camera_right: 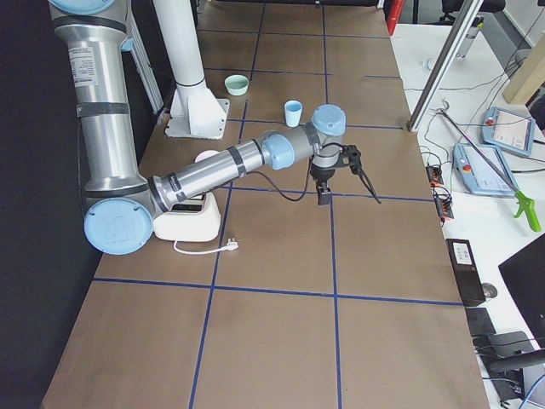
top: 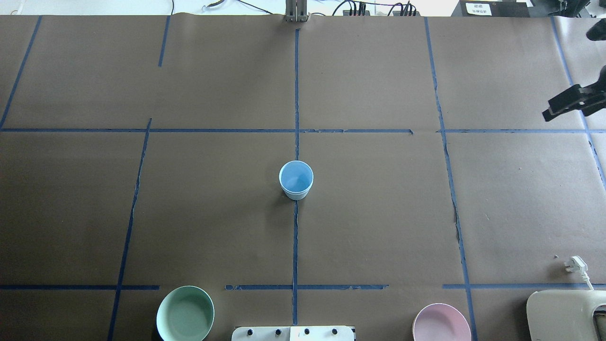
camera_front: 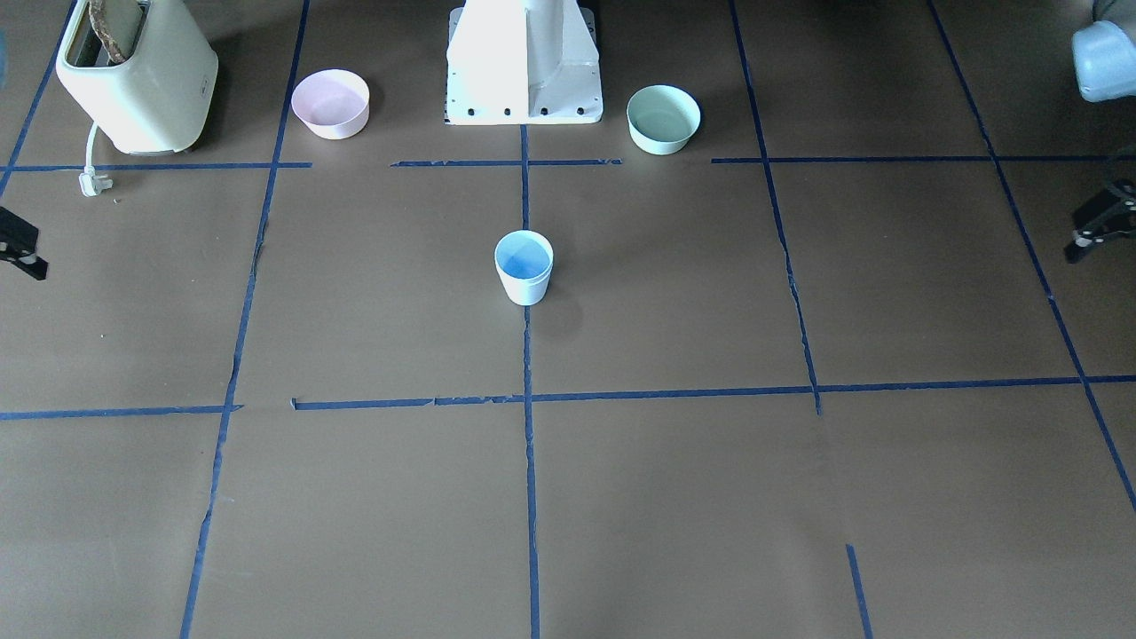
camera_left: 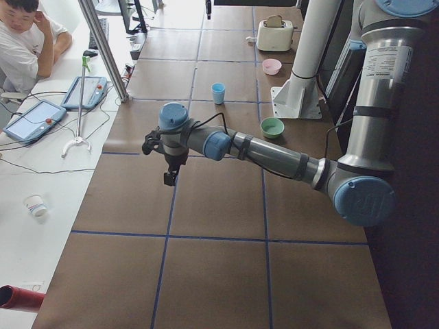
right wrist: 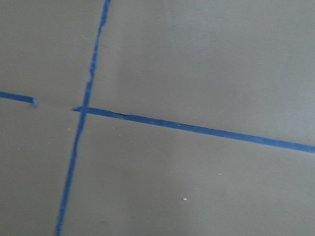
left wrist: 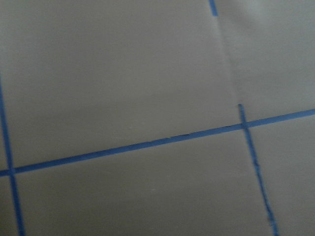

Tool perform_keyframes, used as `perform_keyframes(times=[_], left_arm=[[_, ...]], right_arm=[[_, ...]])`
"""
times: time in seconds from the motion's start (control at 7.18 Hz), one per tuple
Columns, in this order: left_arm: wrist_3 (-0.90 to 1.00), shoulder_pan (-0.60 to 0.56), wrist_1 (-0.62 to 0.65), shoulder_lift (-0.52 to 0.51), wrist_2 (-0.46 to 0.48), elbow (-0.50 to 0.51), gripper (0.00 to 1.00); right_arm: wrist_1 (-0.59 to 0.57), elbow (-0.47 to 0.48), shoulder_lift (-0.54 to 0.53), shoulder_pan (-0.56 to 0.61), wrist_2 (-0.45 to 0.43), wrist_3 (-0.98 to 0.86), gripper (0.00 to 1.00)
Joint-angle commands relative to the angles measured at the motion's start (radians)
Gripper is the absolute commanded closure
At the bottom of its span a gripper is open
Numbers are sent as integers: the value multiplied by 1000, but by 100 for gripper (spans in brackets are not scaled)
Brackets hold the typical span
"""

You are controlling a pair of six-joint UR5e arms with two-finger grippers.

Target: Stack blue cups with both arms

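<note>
The blue cups stand upright as one nested stack at the table's middle, on the centre tape line; the overhead view shows two rims, one just inside the other. My left gripper hangs above the table far to the cups' side, its fingers apart and empty; one finger shows at the front view's right edge. My right gripper hangs far to the other side, fingers spread wide and empty; one finger shows in the overhead view. Both wrist views show only brown paper and blue tape.
A pink bowl and a mint-green bowl flank the white base pedestal. A cream toaster with a loose plug stands on my right. A person sits beyond the table's far edge.
</note>
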Motion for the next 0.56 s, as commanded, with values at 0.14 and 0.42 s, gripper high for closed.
perform_keyframes(times=[0.14, 0.42], left_arm=[[261, -135, 127, -18, -54, 137, 0], [257, -138, 298, -77, -45, 115, 0]], right_arm=[[6, -232, -29, 205, 53, -380, 0], [0, -260, -28, 205, 40, -362, 0]])
